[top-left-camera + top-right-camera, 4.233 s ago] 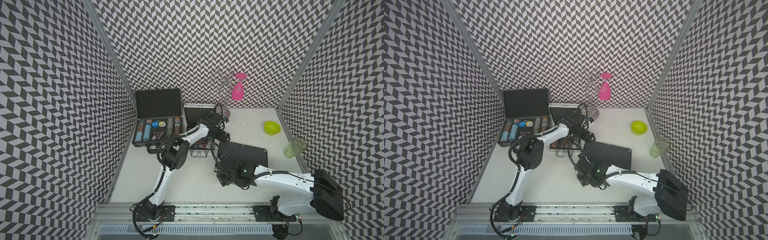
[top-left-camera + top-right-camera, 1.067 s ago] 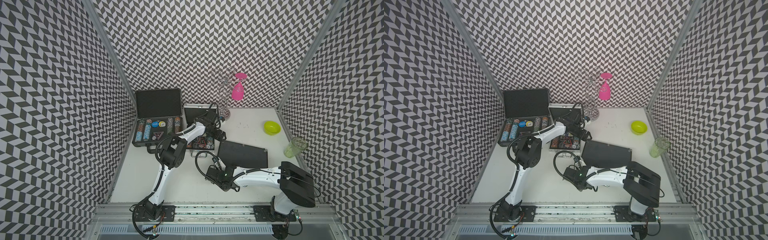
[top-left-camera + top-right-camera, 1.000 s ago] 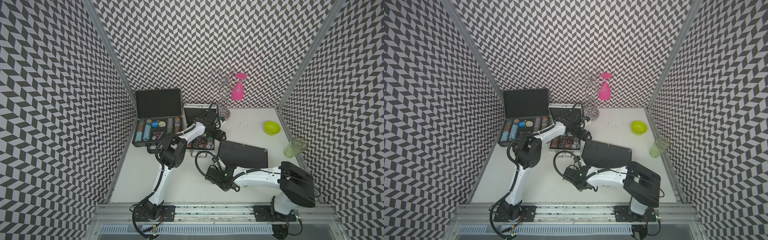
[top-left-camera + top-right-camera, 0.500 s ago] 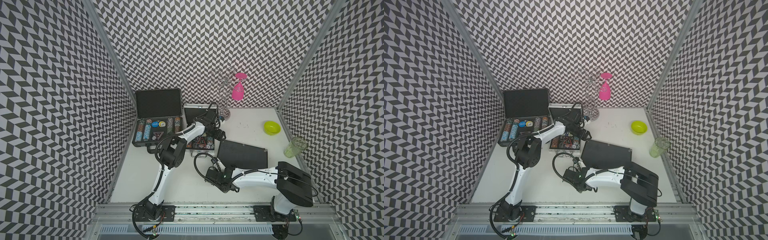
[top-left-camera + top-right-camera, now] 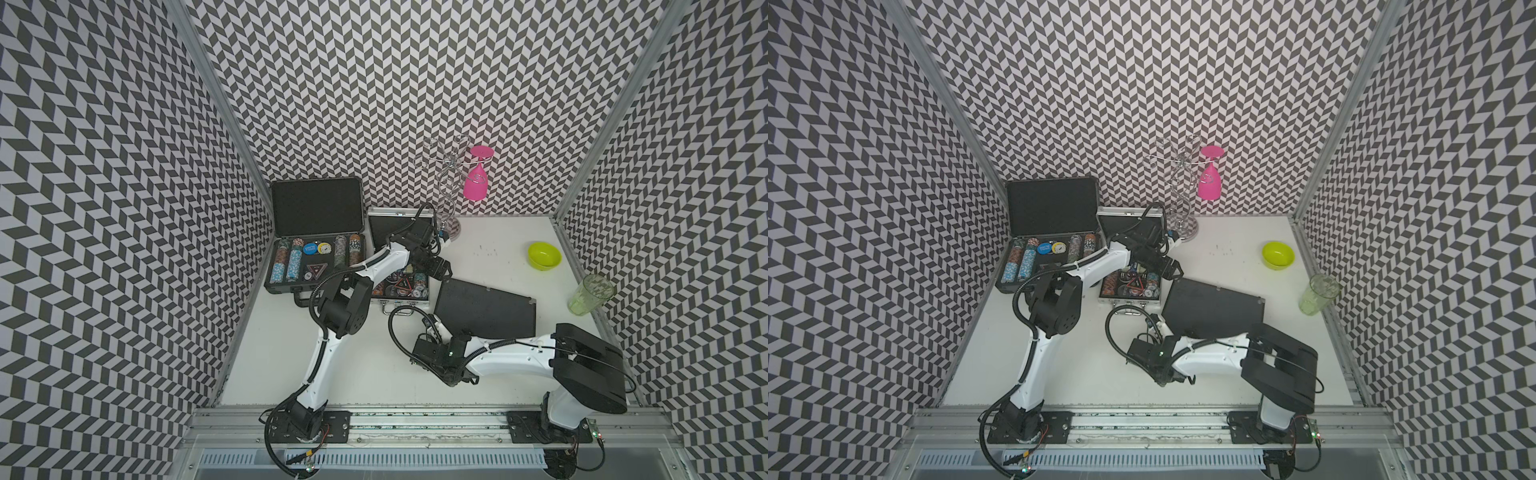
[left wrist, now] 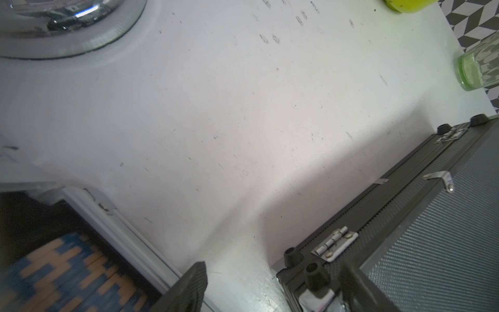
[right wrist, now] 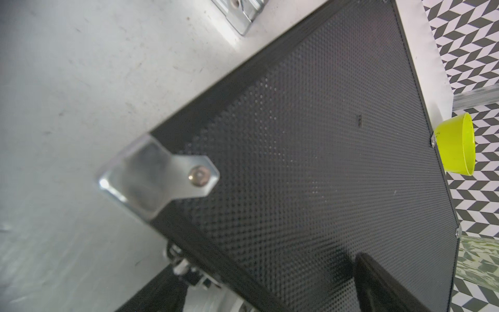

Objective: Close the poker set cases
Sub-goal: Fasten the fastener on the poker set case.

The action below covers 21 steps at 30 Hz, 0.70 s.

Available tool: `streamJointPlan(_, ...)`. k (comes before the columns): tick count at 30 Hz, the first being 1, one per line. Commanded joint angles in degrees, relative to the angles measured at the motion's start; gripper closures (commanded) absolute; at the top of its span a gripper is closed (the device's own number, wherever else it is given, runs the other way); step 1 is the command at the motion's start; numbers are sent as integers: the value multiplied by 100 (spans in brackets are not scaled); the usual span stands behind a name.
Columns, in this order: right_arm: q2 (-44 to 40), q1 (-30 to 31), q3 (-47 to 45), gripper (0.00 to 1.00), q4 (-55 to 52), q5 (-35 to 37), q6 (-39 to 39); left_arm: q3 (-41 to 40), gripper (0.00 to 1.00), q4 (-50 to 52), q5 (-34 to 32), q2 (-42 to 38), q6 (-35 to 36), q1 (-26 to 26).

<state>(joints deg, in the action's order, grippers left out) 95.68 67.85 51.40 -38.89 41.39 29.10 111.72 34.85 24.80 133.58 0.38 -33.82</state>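
Observation:
Three poker set cases lie on the white table. A black case (image 5: 318, 205) at the far left stands open, its lid upright and chips in its tray. Beside it a silver case (image 5: 386, 230) also lies open with chips (image 5: 1129, 284) showing. The third, a black case (image 5: 484, 309), lies shut at centre right. My left gripper (image 5: 436, 268) hovers open between the silver case's rim (image 6: 121, 229) and the shut case's hinge side (image 6: 334, 243). My right gripper (image 5: 431, 329) is open at the shut case's front-left corner, one finger (image 7: 378, 286) over its lid (image 7: 310, 162).
A wire glass rack (image 5: 446, 195) with a pink glass (image 5: 476, 185) stands at the back wall; its base (image 6: 67, 27) is close behind the left gripper. A green bowl (image 5: 543, 255) and a green tumbler (image 5: 590, 294) sit by the right wall.
The right gripper has barely shifted but has turned at the shut case's front-left corner. The left gripper has barely shifted over the silver case's right edge.

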Motion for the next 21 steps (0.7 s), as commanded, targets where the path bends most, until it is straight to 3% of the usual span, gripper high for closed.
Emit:
streamJointPlan(1,-181,-105,-87,3,711,-1944,352,169,20,319,-13,215,119,22)
streamJointPlan(11,-1110,-570,290,2,301,-2040,95,265,19,277,32,177,-72,65)
streamJointPlan(21,-2097,-2029,105,4,180,-2602,243,315,11,-6,-38,-87,-532,180)
